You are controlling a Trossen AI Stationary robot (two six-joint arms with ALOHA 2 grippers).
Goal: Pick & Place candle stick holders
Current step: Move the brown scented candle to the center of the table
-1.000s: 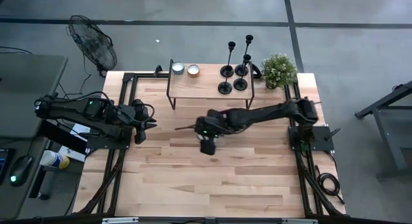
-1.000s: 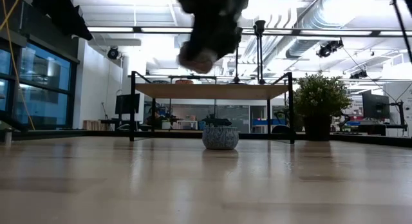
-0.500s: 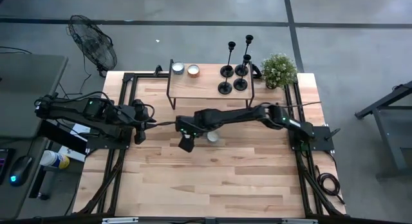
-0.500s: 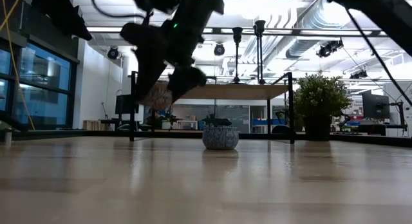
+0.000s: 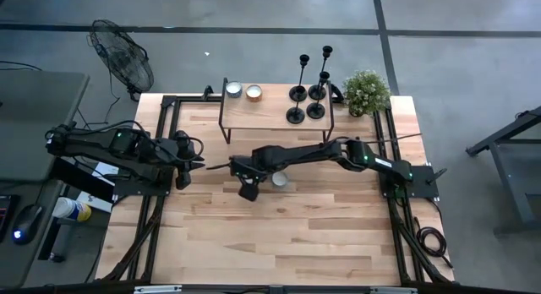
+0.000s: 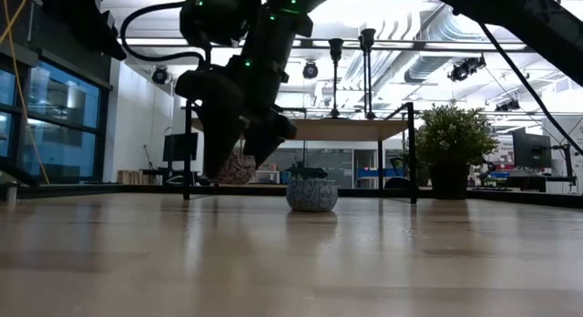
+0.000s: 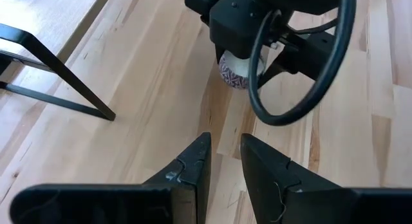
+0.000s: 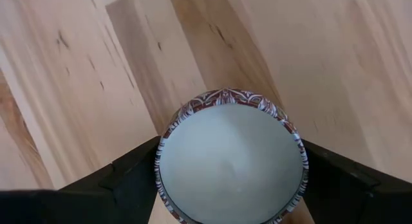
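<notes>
Several black candle stick holders [image 5: 306,103] stand on their disc bases at the right end of a raised wooden shelf [image 5: 270,108]; two of their stems [image 6: 334,76] show in the low view. My right gripper [image 5: 248,191] [image 8: 230,166] is at mid table, left of the shelf's middle. It is shut on a small round pot [image 8: 230,163] with a red-brown pattern and a white filling. A similar grey-blue pot [image 5: 278,179] [image 6: 311,195] sits on the table just right of it. My left gripper [image 7: 223,159] waits at the table's left with a narrow gap and nothing between its fingers. My right gripper pinches the patterned pot by its round side wall [image 8: 162,169], one finger [image 8: 129,182] on each opposite side. The fingers slant steeply down from above. The pot [image 6: 239,167] sits upright, its white top facing the wrist, a little above the table.
Two small round candles [image 5: 243,91] lie at the shelf's left end. A potted plant [image 5: 366,91] stands at the far right corner. A black frame [image 5: 165,125] runs along the table's edges. Bare wood lies toward the near edge.
My right gripper has gone down and toward the table's left edge, carrying the patterned pot from high above the table to just over it. It has rolled a little on the way. The pot has stayed in the hold.
</notes>
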